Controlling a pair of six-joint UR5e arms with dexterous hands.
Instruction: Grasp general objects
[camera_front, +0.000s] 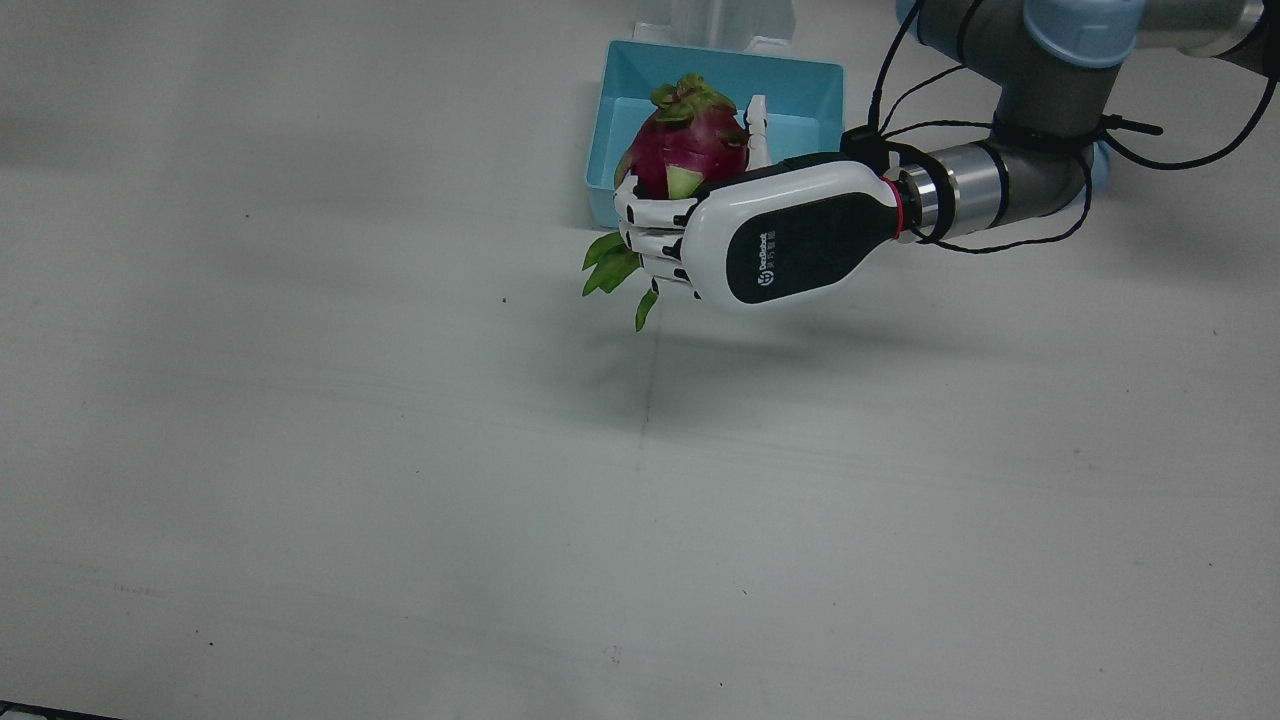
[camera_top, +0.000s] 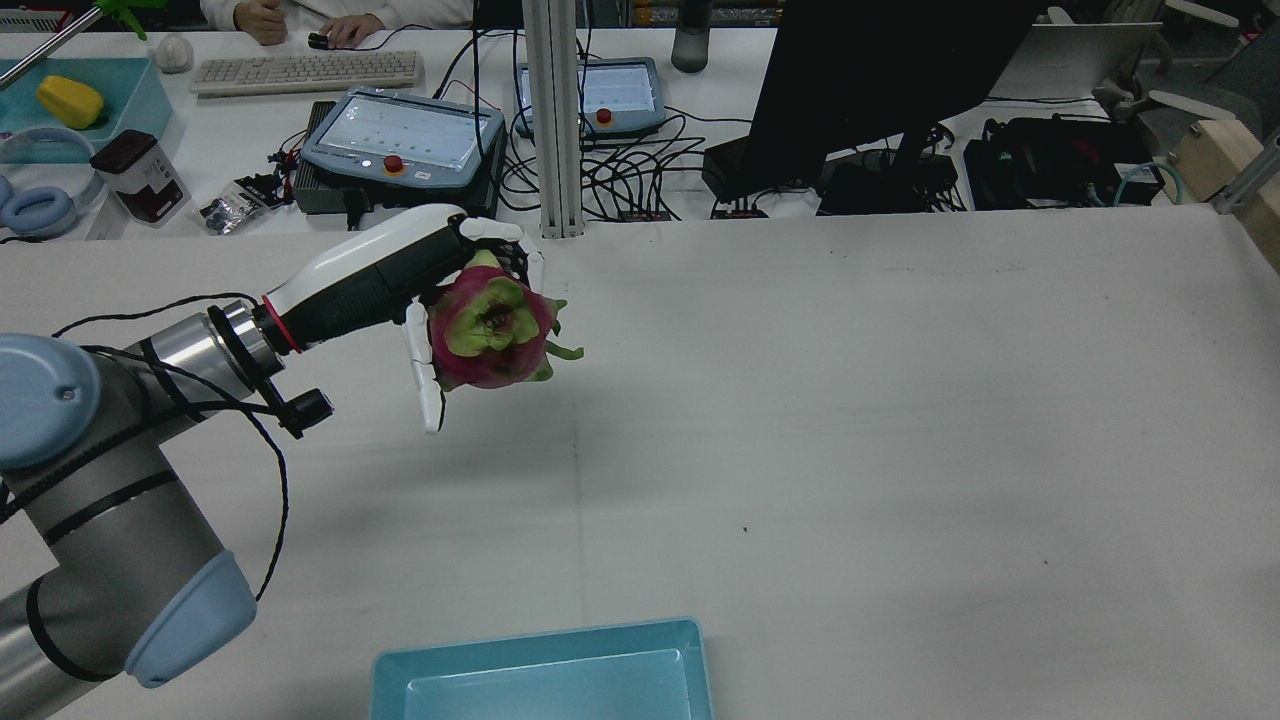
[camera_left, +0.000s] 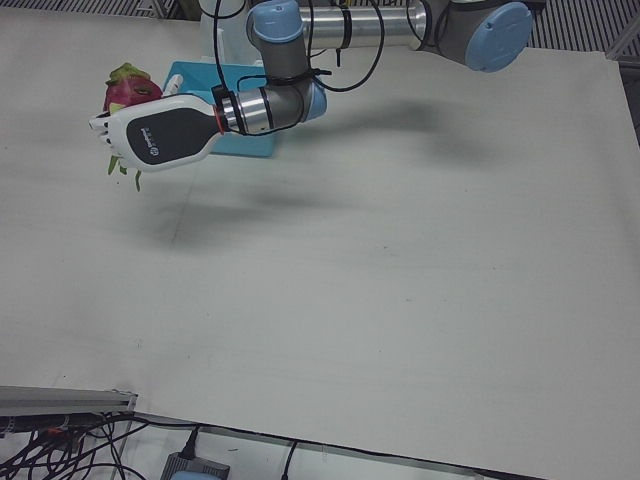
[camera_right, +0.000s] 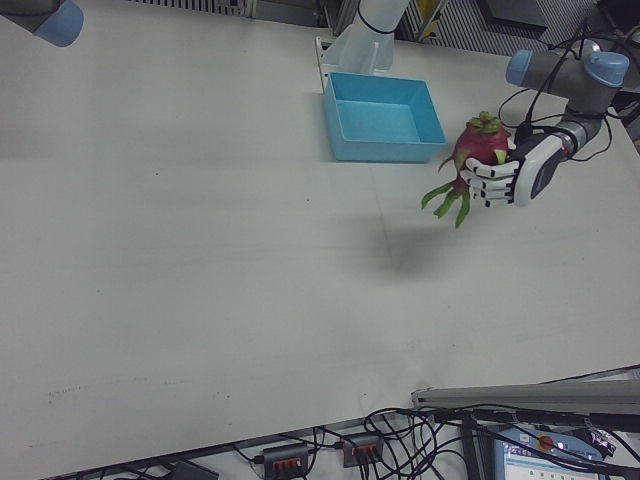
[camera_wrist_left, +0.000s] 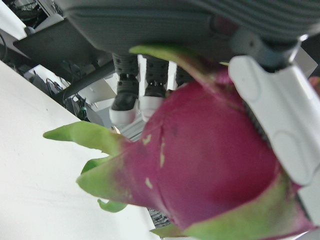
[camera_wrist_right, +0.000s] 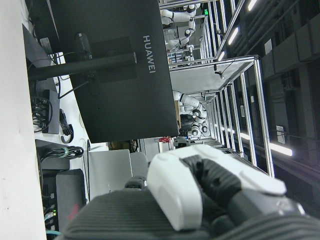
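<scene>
— Rear view first: where does the grasp stand?

— It looks made. The left hand (camera_top: 400, 275), white with a black palm, has its fingers (camera_front: 650, 225) wrapped round the magenta dragon fruit with green leafy scales (camera_top: 492, 333), and the fruit hangs clear above the white desk (camera_top: 850, 450); its shadow lies on the surface below it in the right-front view.

— Whereabouts over the desk?

— Toward the robot's own edge in the front views, on the left arm's half, just off the open light-blue plastic bin (camera_front: 720, 85) that sits at the middle of that edge. Fruit and bin are apart; the fruit is not inside it.

— So what remains?

— My guess is only carrying and setting down, perhaps into that bin, which appears empty. The task names no destination, so that stays a guess. The hold seems snug in the left hand view: a white finger presses the skin.

— And the right hand?

— Only its own camera shows a part of it (camera_wrist_right: 200, 195), against a dark monitor. Whether it is spread or curled I cannot tell; no object shows in it.
</scene>
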